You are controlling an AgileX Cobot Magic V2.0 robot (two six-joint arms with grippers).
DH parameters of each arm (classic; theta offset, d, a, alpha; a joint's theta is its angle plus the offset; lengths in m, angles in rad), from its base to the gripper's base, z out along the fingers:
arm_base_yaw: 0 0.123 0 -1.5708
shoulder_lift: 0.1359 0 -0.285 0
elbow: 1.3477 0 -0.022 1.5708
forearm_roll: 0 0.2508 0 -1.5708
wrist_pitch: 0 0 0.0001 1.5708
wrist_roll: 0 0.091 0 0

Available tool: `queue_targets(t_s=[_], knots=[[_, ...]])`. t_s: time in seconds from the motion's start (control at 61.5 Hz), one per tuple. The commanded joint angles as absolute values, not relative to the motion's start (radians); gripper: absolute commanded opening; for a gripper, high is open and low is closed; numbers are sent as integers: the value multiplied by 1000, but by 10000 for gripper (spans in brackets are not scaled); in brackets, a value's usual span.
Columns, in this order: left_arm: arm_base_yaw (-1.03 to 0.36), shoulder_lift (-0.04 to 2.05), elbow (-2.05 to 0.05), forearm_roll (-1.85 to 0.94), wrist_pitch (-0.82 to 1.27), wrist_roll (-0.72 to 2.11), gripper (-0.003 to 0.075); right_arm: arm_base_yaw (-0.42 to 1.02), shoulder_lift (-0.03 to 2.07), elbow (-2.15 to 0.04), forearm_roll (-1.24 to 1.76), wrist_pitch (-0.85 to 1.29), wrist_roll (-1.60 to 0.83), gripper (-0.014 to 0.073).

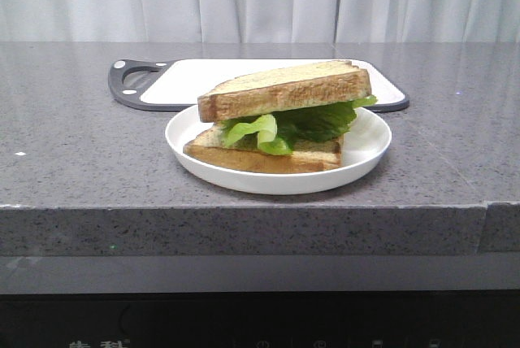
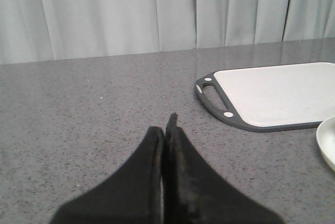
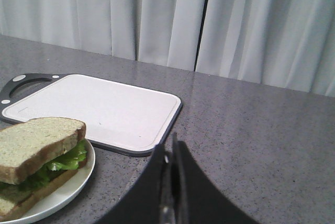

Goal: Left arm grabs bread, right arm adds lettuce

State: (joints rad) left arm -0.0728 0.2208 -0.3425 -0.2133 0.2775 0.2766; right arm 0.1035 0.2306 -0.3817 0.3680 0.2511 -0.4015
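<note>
A white plate (image 1: 370,149) holds a sandwich. The thicker bread slice (image 1: 284,88) lies on top, tilted. The green lettuce (image 1: 292,124) sits under it, above a thinner bottom slice (image 1: 260,157). The sandwich also shows in the right wrist view: bread (image 3: 36,143), lettuce (image 3: 65,160). My left gripper (image 2: 166,124) is shut and empty over bare counter, left of the cutting board. My right gripper (image 3: 170,143) is shut and empty, to the right of the plate (image 3: 73,190). Neither arm shows in the front view.
A white cutting board with a dark grey rim and handle (image 1: 134,84) lies behind the plate; it also shows in the left wrist view (image 2: 272,96) and the right wrist view (image 3: 99,109). The plate's rim (image 2: 327,143) shows at the left wrist view's edge. White curtains hang behind the grey counter.
</note>
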Motion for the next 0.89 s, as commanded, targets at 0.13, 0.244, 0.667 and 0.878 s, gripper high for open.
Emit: queue_targets(t_s=[0.13,0.244,0.667,0.878], knots=[[-71,163,-303,113,94,-51,-19,99,238,-405,364,167,-407,-58],[-69,112,-247,72,94,-34,-19,99,238,-405,364,167,-407,-58],[-67,-25,-8,-36,76,68,-19,99,238,-405,364,167,-407,-58],[-41,-25,11,-44,75,68,-19,99,238,-405,364,168,-407,-58]])
